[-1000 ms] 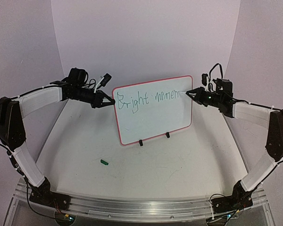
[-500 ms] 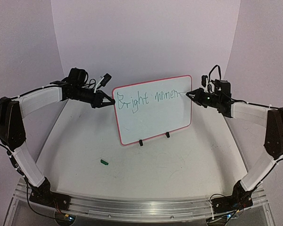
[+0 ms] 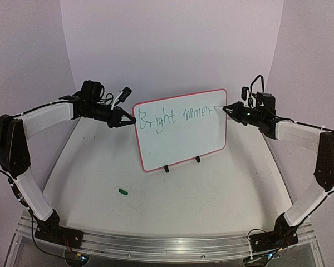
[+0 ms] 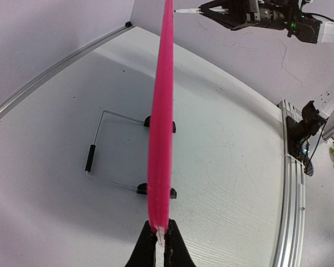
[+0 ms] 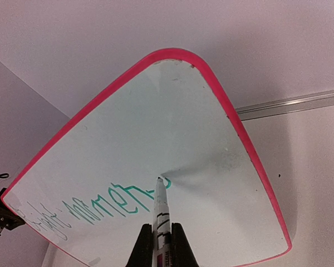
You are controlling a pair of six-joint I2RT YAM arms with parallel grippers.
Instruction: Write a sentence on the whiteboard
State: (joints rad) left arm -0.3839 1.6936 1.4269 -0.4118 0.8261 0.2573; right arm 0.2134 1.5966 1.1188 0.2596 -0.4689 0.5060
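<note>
- Top external view: whiteboard [image 3: 181, 130] stood on the table [image 3: 172, 206].
- Left tool [image 3: 131, 120] was clamped shut on its left rim.
- Right tool [image 3: 226, 109] pinched a marker [image 5: 160, 207], tip touching board.

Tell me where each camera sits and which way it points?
Top external: above and behind the arms, looking down; both arms show, left gripper and right gripper flanking the whiteboard.
Left wrist: on the left arm, sighting along the whiteboard's pink rim; its own fingers pinch it.
Right wrist: on the right arm, facing the written side; its own fingers hold a marker.
Shared: all see the whiteboard; left wrist also catches the right gripper.
</note>
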